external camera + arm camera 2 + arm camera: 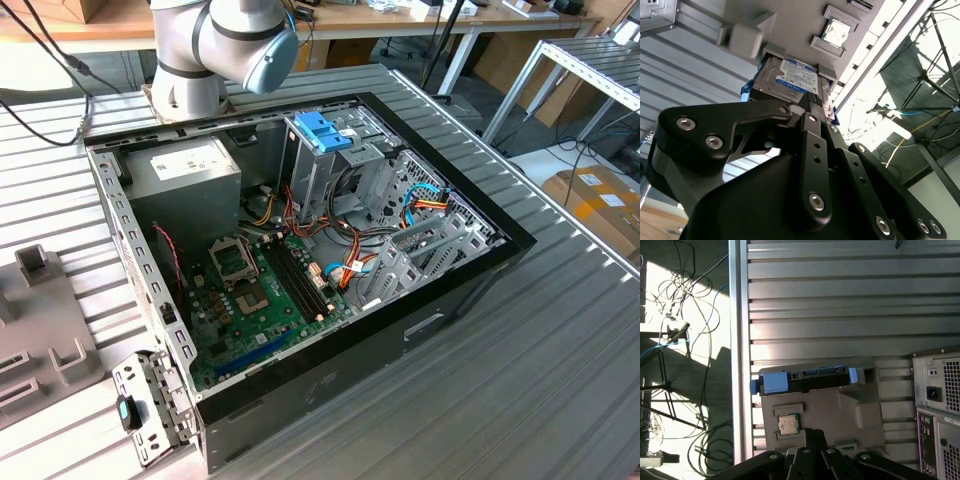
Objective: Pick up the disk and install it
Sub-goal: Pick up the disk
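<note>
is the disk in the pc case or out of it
Out: in the first wrist view the disk sits in a grey holder on the ribbed table, beside the case.

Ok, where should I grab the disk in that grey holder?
Likely the disk's free end, pinching label face against back, coming from the side opposite the grey holder: its far end sits in the holder's slot, and blue rails line both sides.

Arm [200, 45], at the top of the exterior view, towards the exterior view's left: smooth silver-grey round joint housings, one closed by a pale blue cap [272, 55]. Gripper [807, 102], second wrist view: matte black plates and link bars, fastened with silver hex-socket screws [713, 142].
</note>
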`<state>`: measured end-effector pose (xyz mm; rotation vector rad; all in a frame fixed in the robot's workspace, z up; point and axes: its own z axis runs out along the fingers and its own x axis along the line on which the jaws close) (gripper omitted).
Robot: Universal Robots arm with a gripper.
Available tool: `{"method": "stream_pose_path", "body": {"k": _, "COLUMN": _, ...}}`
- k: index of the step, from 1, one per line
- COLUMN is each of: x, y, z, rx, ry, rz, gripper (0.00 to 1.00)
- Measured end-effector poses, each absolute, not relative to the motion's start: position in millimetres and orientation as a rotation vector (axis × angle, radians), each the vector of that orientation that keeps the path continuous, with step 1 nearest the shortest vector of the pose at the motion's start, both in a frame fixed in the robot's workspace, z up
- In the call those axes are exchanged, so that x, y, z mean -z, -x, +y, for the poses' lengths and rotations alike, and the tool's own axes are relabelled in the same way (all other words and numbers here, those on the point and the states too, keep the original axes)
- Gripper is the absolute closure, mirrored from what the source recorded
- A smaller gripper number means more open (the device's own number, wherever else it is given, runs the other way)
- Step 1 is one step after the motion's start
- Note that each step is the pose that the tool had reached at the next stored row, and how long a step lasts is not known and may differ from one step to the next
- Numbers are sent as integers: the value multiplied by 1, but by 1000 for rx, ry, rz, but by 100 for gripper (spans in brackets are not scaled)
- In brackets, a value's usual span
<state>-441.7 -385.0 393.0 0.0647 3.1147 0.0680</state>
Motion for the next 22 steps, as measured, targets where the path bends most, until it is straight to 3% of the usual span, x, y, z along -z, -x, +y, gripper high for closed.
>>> {"method": "stream_pose_path", "body": {"k": 22, "x": -393, "y": 442, "z": -385, "rx": -69, "ry": 41, "rz": 3117, "gripper": 89}}
